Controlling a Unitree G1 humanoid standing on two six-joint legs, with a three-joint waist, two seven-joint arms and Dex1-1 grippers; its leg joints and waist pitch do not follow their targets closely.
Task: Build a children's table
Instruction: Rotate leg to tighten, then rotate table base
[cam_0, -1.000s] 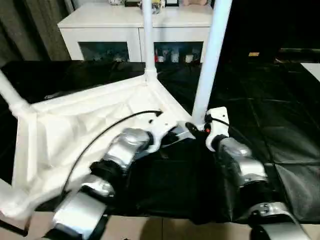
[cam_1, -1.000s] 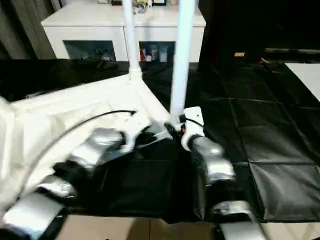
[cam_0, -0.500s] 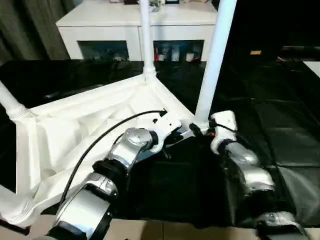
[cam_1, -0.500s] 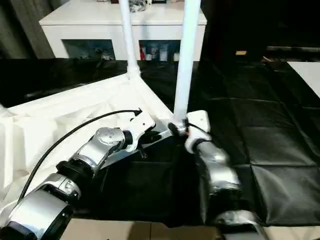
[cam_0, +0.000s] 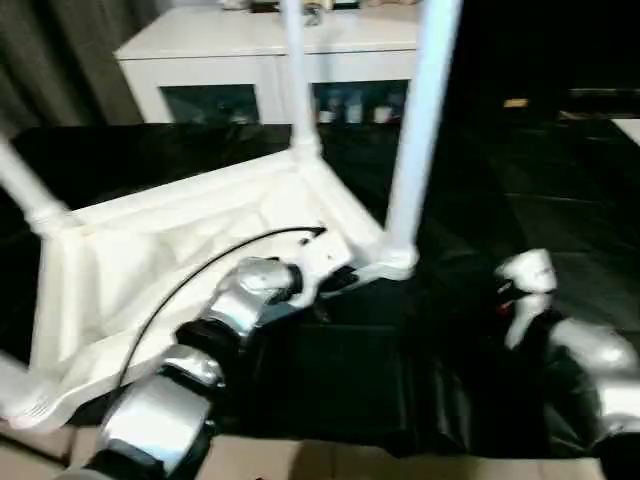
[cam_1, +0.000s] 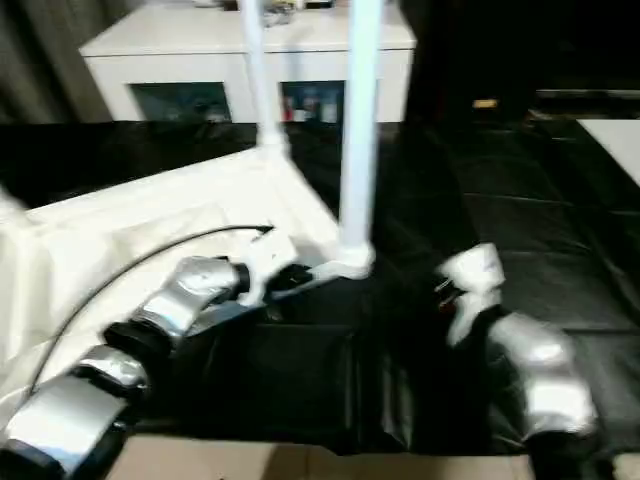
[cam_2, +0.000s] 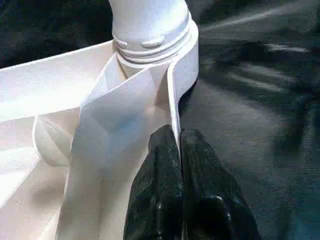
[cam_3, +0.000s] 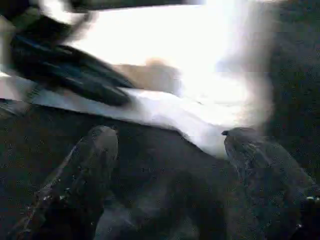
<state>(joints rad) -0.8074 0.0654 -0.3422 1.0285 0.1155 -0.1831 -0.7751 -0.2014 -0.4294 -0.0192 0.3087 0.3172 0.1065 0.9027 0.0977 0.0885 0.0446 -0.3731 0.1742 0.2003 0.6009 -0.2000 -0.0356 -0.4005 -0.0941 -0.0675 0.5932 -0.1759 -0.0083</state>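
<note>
The children's table lies upside down on a black sheet, its legs pointing up, with a white cabinet behind it. The nearest leg stands in the corner socket closest to the robot. The left gripper is pinched tight on the thin rim of the tabletop just beside the right-hand front corner's socket. The right gripper hangs apart from the table over the sheet, its fingers spread wide and holding nothing.

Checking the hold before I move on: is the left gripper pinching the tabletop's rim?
Yes, the left gripper is closed on the thin white rim of the tabletop beside the leg socket.
</note>
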